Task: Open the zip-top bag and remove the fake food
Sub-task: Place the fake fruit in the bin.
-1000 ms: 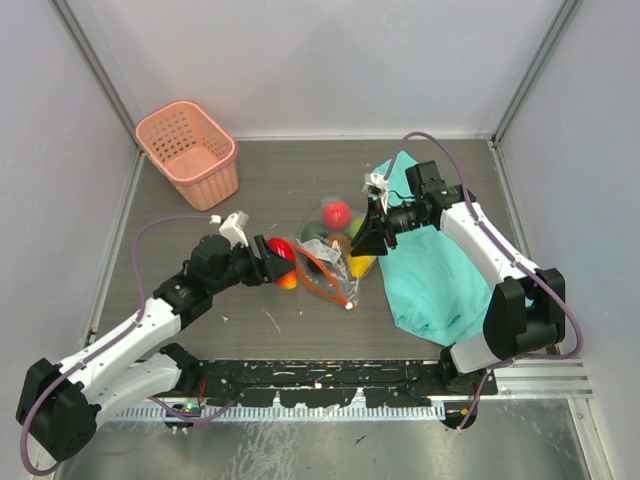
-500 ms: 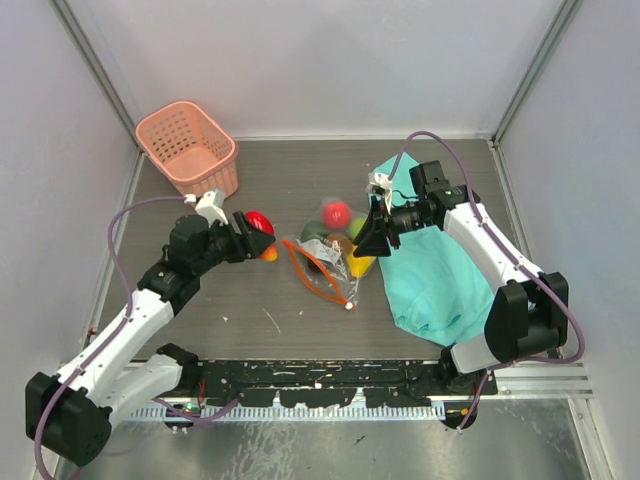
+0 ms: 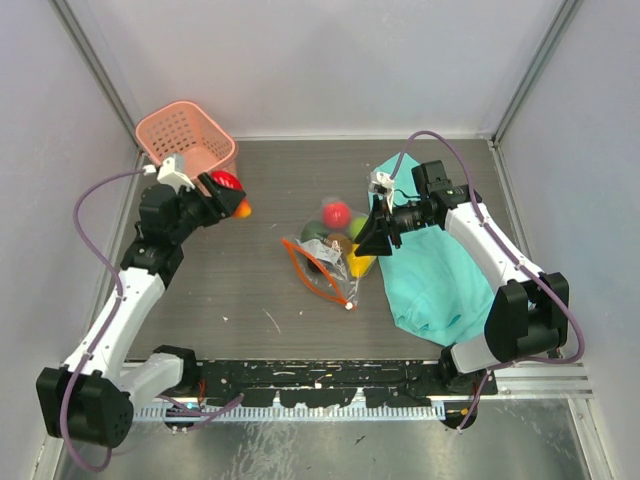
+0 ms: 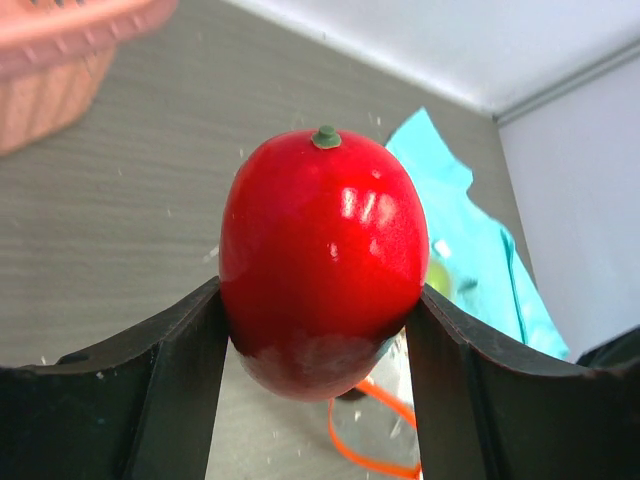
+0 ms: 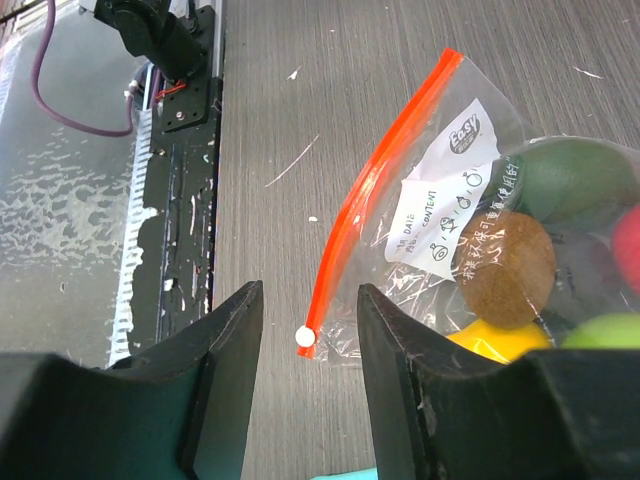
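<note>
At the far left we saw the basket (image 3: 188, 150) in the back corner of the desk (image 3: 270, 185). Just beside its front wall the left pincer (image 3: 222, 195) hung above the desk, clamped on a red fruit (image 4: 322, 260) with a small green nub on top. A dark finger (image 4: 180, 380) pressed against each of its sides. Well apart from it, mid-desk, lay the bag (image 3: 322, 262), clear and crinkled, with a white label (image 5: 445, 200). Its orange strip (image 5: 375, 190) ran along the edge toward the arms and ended at a white slider (image 5: 303, 338). From above the strip looked parted into two lines. The other food (image 5: 505, 268) sat bunched at the bag's far end: green, brown, yellow and red pieces touching one another. Over the bag's right side hovered the right pincer (image 3: 372, 235), its fingers apart and gripping nothing. In its wrist view the slider showed in the gap between them. Farthest right, the cloth (image 3: 435, 280) lay rumpled under the right arm, touching the bag.
</note>
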You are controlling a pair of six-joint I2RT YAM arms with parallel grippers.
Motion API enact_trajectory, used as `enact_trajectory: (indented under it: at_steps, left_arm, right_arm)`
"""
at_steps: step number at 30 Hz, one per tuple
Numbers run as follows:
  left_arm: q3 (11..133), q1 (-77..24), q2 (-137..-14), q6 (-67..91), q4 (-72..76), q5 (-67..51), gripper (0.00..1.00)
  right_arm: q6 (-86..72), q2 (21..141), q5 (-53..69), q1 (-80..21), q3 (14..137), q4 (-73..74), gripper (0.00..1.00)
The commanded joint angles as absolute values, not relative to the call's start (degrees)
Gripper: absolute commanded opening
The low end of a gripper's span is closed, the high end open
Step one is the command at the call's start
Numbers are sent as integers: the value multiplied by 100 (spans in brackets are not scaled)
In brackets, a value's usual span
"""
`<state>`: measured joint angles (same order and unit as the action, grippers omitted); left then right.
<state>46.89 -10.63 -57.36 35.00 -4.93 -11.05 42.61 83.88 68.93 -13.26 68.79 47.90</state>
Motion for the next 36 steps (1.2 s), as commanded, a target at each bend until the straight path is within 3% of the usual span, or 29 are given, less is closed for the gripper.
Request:
enact_trajectory:
  at_steps: [1,14,36]
  left_arm:
    - [5248,-591,-6117,3643,262,-1430,0]
    - [6062,210,-7228,4501,445,-1369,0]
    - [9630,308,-9680,5003,-2786,1178,1]
  right_arm:
    - [4359,8209,7043,-1287,6997,4781,49]
    - [4387,8211,6955,-1288,6978,4781,49]
    - [4359,8230,6874,-1280,6977,4754,49]
